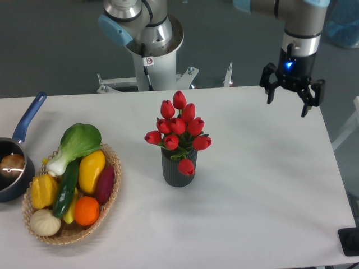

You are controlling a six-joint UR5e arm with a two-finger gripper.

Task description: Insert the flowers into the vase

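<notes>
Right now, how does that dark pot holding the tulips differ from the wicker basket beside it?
The vase is a dark, ribbed, upright cylinder; the basket is pale woven wicker, low and wide. The vase holds one bunch of red tulips rising well above its mouth; the basket holds mixed vegetables and fruit piled inside. The vase stands mid-table, the basket towards the left edge. Both are filled containers resting on the white table, and the pincer touches neither.

Wicker basket [110, 193] of vegetables and fruit beside blue-handled saucepan [15, 162] on white table [263, 185].
</notes>
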